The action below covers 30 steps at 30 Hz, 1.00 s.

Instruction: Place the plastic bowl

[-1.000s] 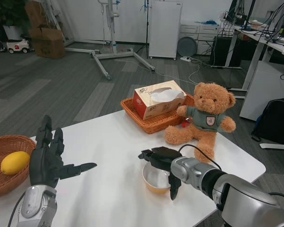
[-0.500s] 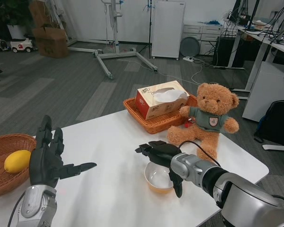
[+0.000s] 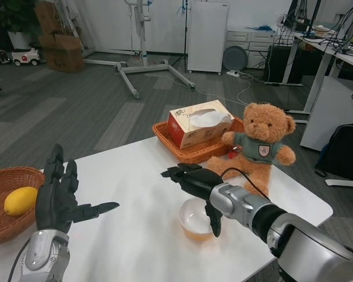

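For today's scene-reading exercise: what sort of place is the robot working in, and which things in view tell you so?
Probably an office or robotics lab: desks with cables at the right, a wheeled metal stand on grey carpet, cardboard boxes at the back.

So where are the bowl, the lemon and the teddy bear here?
plastic bowl (image 3: 192, 221), head view, on its inner wall.
lemon (image 3: 20, 201), head view, on its middle.
teddy bear (image 3: 260, 147), head view, on its chest.
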{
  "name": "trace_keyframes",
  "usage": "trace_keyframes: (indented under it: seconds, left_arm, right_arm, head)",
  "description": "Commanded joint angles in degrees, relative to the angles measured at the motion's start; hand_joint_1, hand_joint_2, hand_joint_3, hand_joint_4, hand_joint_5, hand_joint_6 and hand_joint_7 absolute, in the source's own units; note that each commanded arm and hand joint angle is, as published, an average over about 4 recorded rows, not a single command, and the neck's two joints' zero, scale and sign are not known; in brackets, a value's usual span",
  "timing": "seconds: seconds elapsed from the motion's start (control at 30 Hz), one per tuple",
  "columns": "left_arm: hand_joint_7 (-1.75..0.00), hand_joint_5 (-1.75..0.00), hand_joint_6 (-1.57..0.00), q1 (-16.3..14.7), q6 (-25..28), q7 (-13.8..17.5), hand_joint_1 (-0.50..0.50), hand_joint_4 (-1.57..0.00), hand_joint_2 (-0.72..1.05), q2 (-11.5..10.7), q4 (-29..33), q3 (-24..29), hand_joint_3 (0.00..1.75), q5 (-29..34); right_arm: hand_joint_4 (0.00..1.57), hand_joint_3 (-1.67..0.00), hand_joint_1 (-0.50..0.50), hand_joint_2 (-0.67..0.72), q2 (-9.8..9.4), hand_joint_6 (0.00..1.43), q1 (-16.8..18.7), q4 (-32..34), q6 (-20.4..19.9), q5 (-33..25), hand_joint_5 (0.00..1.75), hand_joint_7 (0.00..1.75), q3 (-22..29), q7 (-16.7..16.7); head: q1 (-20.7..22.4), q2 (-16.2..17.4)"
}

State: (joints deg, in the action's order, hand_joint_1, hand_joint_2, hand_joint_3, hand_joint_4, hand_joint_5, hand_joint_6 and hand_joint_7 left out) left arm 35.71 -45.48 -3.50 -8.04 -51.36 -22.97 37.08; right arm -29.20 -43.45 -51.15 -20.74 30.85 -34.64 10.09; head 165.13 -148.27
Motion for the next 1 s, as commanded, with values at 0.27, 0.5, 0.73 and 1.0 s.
trace_keyframes:
  seconds: [0.27, 0.5, 0.73, 1.0]
  left_arm:
    - [0.00, 0.00, 0.00, 0.24, -0.31, -0.06, -0.50, 0.00, 0.07, -0.75, -0.23, 0.91, 0.00, 0.18]
    - [0.00, 0.00, 0.00, 0.59, -0.29, -0.02, -0.50, 0.00, 0.07, -0.75, -0.32, 1.00, 0.00, 0.18]
    - [0.00, 0.00, 0.00, 1.03, -0.27, 0.07, -0.50, 0.00, 0.07, -0.84, -0.41, 1.18, 0.00, 0.18]
    - [0.00, 0.00, 0.00, 1.03, -0.31, 0.09, -0.50, 0.00, 0.07, -0.84, -0.32, 2.10, 0.00, 0.18]
  right_arm:
    - [0.03, -0.12, -0.25, 0.46, -3.36, 1.31, 7.19, 14.50, 0.79, 0.88, 0.00, 0.47, 9.46, -2.14]
    - [0.03, -0.08, -0.25, 0.42, -2.57, 1.31, 12.24, 24.52, -0.04, 0.88, 0.00, 0.42, 21.87, -1.79]
    - [0.03, -0.08, -0.27, 0.41, -1.71, 1.31, 14.27, 26.65, -5.80, -2.90, 0.00, 0.47, 28.79, 2.37]
    - [0.03, -0.10, -0.25, 0.41, -0.90, 1.32, 15.54, 24.37, -10.81, -8.57, 0.00, 0.45, 32.55, 6.74]
  head:
    - [0.19, -0.04]
    - [-0.72, -1.34]
    - [-0.94, -1.87]
    - [-2.30, -6.24]
